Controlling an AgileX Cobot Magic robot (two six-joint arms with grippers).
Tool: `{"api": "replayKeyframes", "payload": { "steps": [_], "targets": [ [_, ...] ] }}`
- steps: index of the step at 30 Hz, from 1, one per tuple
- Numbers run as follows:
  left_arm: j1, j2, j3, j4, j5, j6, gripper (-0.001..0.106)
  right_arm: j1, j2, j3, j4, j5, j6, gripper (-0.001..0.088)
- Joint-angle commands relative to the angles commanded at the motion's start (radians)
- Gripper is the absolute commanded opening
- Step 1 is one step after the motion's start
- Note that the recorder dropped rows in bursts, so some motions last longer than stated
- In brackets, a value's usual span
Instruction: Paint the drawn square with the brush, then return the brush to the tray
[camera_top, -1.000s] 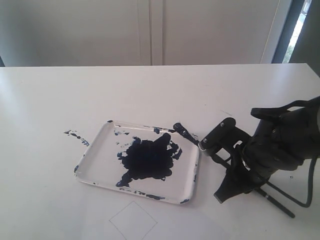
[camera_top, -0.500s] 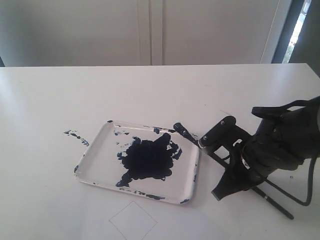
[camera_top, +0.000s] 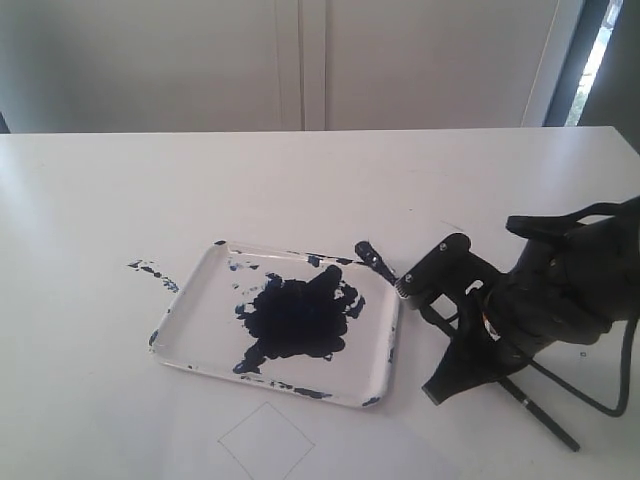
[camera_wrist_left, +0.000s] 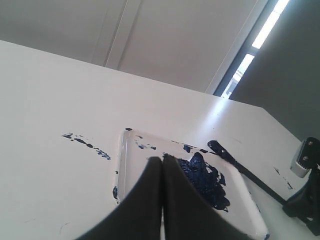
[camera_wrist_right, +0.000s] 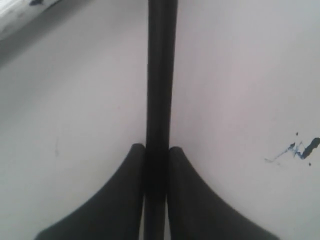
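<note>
In the exterior view, the small square drawn in thin grey pencil line (camera_top: 266, 440) sits blank at six o'clock of the shallow white rectangular tray with the dark blue paint blotch (camera_top: 198, 312), so no painting is done. The long thin black paintbrush with a dark blue tip (camera_top: 541, 417) lies slantwise on the white worktop (camera_top: 120, 200). Its tip is at the tray's two o'clock corner and its handle runs off towards five o'clock. The black right hand (camera_top: 437, 322), at three o'clock of the tray, straddles the handle. I judge this to be the pick-up. Lifting, painting the square and returning the paintbrush are all left.

The worktop is smooth and plain, with dark blue paint specks (camera_top: 152, 270) at nine o'clock of the tray. Pale panelled walls stand behind, with a dark frame and a bright window strip at two o'clock.

In the left wrist view, the left hand (camera_wrist_left: 161, 162) has its fingers pressed together with nothing between them. It hangs near the tray (camera_wrist_left: 121, 165), well apart from the paintbrush (camera_wrist_left: 240, 167).

In the right wrist view, the right hand (camera_wrist_right: 156, 150) pinches the paintbrush (camera_wrist_right: 160, 75) handle, one finger against each side. Bare worktop (camera_wrist_right: 240, 75) lies beneath, with a blue squiggle (camera_wrist_right: 300, 149) nearby. A corner of the tray (camera_wrist_right: 15, 15) shows beyond.
</note>
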Motion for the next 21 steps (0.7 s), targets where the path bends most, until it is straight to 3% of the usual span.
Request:
{"api": "replayKeyframes", "payload": {
  "steps": [8,14,21],
  "targets": [
    [0.000,0.000,0.000,0.000,0.000,0.000,0.000,0.028,-0.181,-0.038,-0.081,0.220,-0.105,0.0000],
    [0.000,0.000,0.000,0.000,0.000,0.000,0.000,0.121,-0.258,-0.075,-0.134,0.329,-0.188,0.0000],
    [0.000,0.000,0.000,0.000,0.000,0.000,0.000,0.247,-0.261,-0.087,-0.240,0.507,-0.224,0.0000]
  ]
}}
